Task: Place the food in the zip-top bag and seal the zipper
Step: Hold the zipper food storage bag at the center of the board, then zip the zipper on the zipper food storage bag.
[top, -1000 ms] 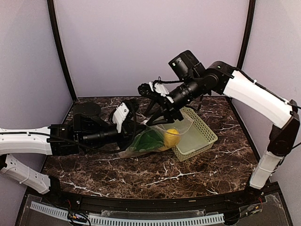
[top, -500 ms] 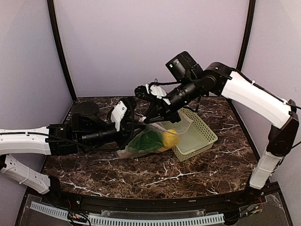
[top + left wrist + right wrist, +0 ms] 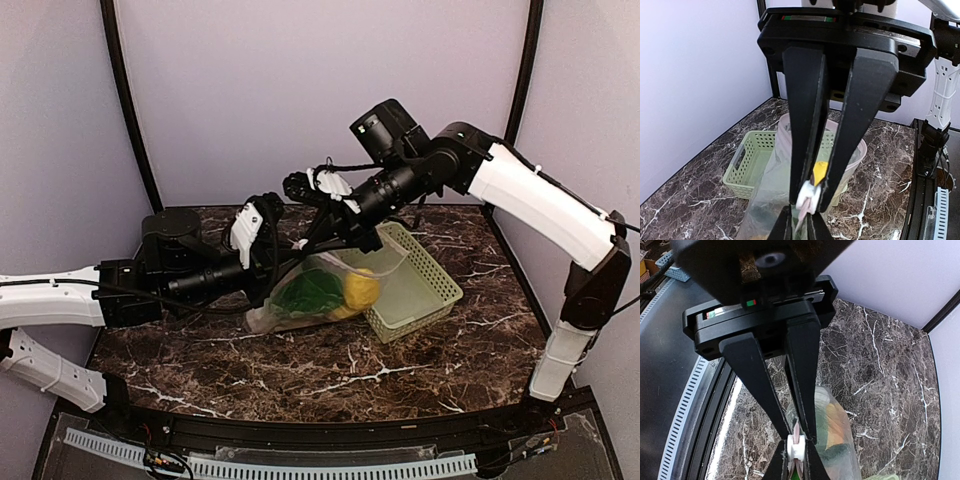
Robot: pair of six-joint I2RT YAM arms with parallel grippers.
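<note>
The dark marble desk (image 3: 330, 370) carried a light green basket (image 3: 432, 290) right of centre. The zip-top bag (image 3: 390, 262) leaned against the basket's left end, its bottom on the desk and its mouth lifted. Inside sat the food, a green piece (image 3: 308, 295) touching a yellow lemon (image 3: 361, 288). The left gripper (image 3: 809, 202) and right gripper (image 3: 796, 441), close together, were each clamped on the pink zipper (image 3: 806, 195).

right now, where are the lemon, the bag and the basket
lemon (image 3: 361, 287), top view, its yellow middle
bag (image 3: 765, 192), left wrist view, clear side wall
basket (image 3: 436, 264), top view, right rim
</note>
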